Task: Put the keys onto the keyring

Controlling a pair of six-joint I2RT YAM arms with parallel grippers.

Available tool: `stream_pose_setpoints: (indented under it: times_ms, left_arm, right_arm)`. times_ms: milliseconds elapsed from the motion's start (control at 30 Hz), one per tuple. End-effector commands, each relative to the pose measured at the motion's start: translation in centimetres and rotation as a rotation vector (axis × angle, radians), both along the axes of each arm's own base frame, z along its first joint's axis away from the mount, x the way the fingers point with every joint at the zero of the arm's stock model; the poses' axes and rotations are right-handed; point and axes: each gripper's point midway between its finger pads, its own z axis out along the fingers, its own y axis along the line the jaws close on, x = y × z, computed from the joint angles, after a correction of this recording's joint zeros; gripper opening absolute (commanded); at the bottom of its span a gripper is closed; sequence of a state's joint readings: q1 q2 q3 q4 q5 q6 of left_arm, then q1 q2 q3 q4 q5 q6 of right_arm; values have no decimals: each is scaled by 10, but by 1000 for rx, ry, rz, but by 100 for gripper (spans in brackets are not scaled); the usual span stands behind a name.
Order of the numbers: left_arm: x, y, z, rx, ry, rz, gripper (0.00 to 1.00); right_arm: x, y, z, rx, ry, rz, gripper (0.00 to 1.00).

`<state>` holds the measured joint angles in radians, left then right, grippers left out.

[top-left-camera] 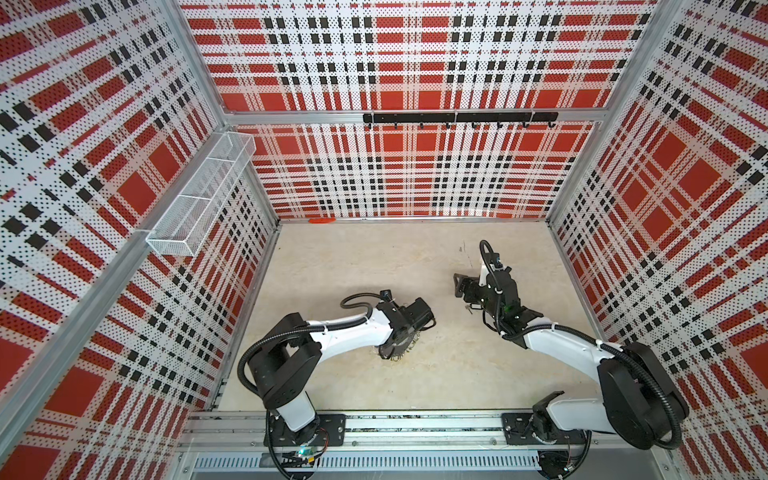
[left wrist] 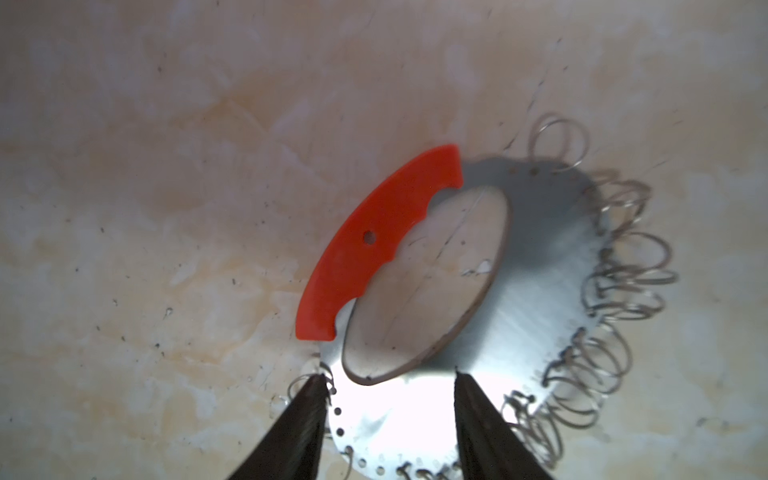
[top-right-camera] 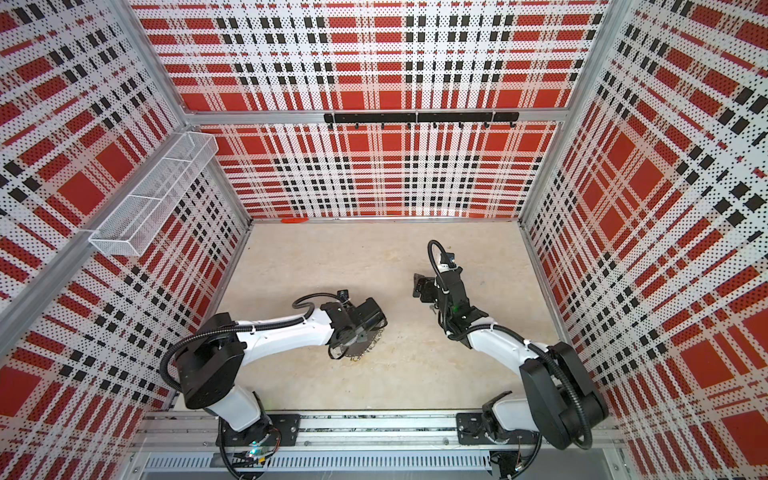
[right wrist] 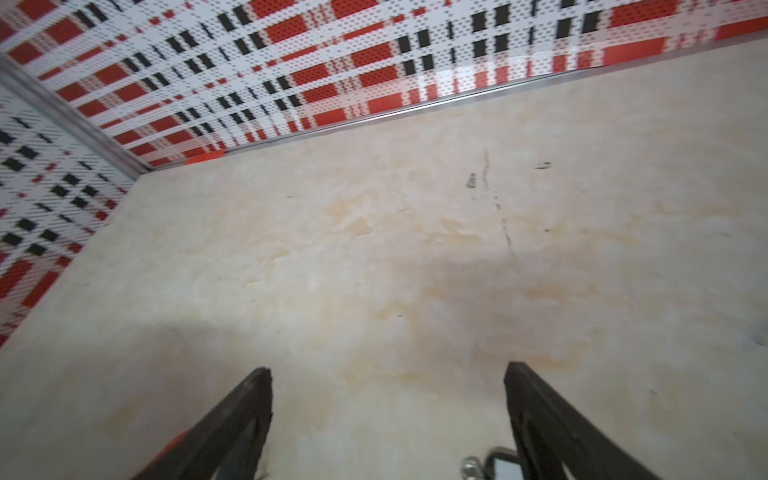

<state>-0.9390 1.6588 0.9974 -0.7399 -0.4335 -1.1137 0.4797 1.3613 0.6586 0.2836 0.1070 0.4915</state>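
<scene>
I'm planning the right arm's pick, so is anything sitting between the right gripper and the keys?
Nothing visible does. The keys lie on the table right beside the open right gripper. Only table surface shows between them and the keyring, which has the left gripper over it.

Top views: bright, even light from above, sharp. Heavy wide-angle bowing of the plaid walls (top-left-camera: 104,166) toward the edges, soft short shadows on the table (top-left-camera: 374,257). Left wrist view: blown-out white glare on the keyring (left wrist: 540,266) at its near band, split rings (left wrist: 631,257) soft, probably defocus. Right wrist view: most of the frame fairly sharp, the keys (right wrist: 500,469) at the edge blurred.
</scene>
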Motion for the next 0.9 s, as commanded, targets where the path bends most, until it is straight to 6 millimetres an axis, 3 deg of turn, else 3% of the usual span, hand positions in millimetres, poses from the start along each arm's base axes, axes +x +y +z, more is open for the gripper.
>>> stream_pose_setpoints:
  times_ms: [0,233,433,700,867]
  left_arm:
    - [3,-16,4,-135,-49,32,53]
    - [-20,-12,-18,-247,-21,33,54]
    - [-8,-3,-25,-298,-29,72,54]
    - [2,17,-43,-266,-2,107,54]
    - [18,29,-42,-252,-21,131,54]
  right_arm:
    - [-20,37,-30,73,171,176,90]
    - [-20,87,-47,221,293,316,90]
    - [-17,110,-61,295,344,362,90]
    - [-29,120,-69,386,381,388,90]
    - [-41,118,-72,397,392,382,90]
